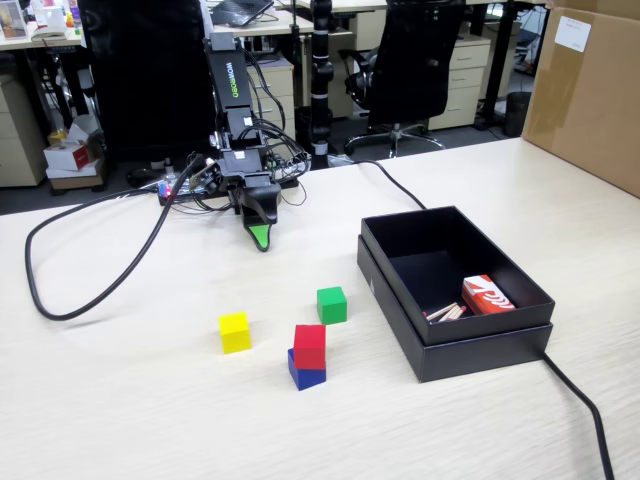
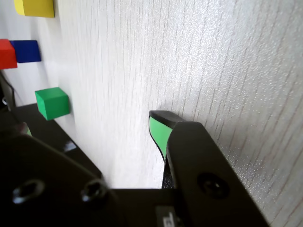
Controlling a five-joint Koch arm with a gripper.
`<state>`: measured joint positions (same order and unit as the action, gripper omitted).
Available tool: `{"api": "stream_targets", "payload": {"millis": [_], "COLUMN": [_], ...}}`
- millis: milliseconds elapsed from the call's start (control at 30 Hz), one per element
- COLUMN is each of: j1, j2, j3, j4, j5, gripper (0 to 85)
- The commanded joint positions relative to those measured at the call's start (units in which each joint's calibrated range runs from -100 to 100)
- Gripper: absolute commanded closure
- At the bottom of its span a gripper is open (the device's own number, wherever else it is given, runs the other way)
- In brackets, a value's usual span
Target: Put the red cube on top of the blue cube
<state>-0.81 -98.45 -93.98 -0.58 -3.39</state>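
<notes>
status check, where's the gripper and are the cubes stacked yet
Gripper empty, tip down near the arm's base, clear of the cubes; open or shut unclear. Red cube sits on the blue cube, slightly offset. Nothing in the way.

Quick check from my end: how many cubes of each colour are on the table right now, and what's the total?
Red cube: 1, sitting on the blue one
Blue cube: 1
Green cube: 1
Yellow cube: 1
Total: 4 cubes
</notes>
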Motion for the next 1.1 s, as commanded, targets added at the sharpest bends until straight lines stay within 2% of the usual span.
{"api": "stream_targets", "payload": {"millis": [0, 1067], "j1": [0.00, 0.00], "j2": [0.17, -0.18], "j3": [-1.40, -1.67], "j4": [-1.28, -1.19], "j5": [-0.39, -0.34], "gripper": [36.7, 36.7]}}
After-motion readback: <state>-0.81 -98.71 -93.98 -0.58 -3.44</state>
